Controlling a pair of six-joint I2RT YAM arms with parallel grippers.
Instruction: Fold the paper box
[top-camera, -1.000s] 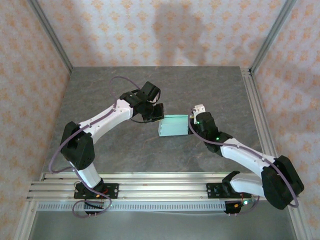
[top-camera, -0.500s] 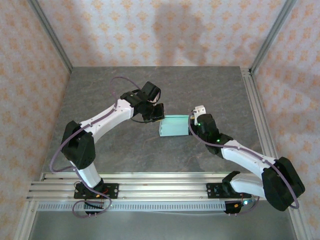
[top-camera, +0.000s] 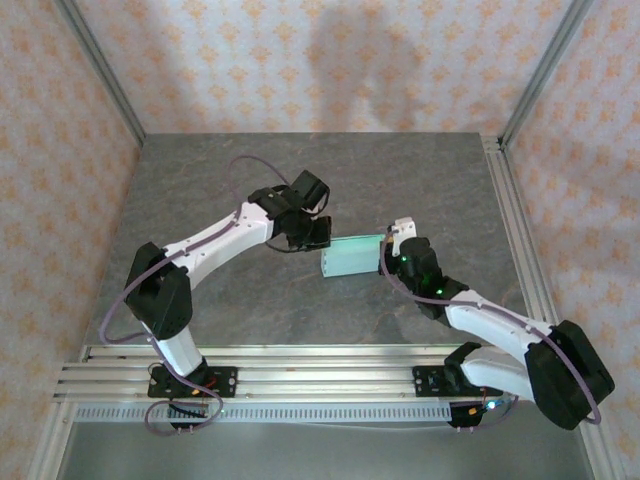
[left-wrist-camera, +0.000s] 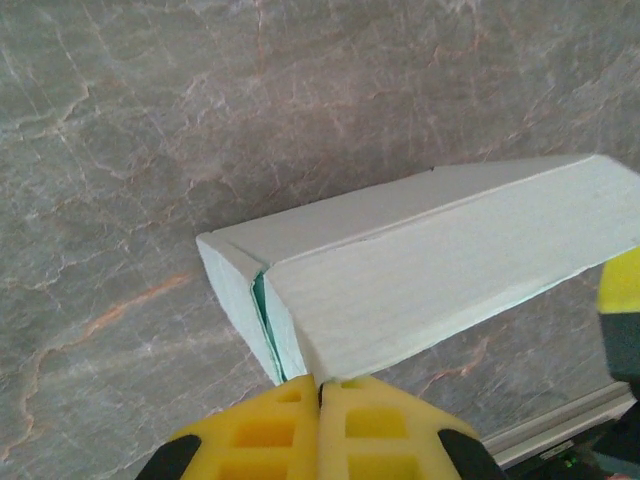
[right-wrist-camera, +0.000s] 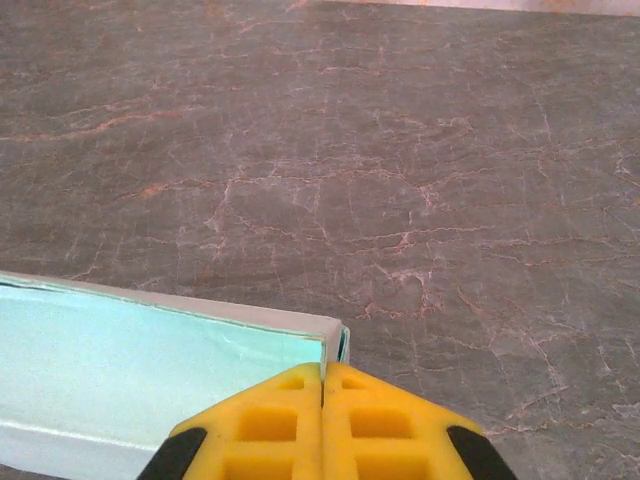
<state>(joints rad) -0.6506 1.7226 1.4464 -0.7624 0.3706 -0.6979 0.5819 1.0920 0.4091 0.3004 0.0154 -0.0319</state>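
The paper box, a pale mint-green rectangular block, is held up above the middle of the grey marbled table, between the two arms. The left gripper has its yellow fingers pressed together, their tips touching the box's left end. The right gripper, its jaws likewise together, touches the box's right end at a corner.

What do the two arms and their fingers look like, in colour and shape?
The left arm and the right arm have white links and black joint housings, each with a purple-grey cable looping beside it. The fingers are yellow blocks with square recesses.
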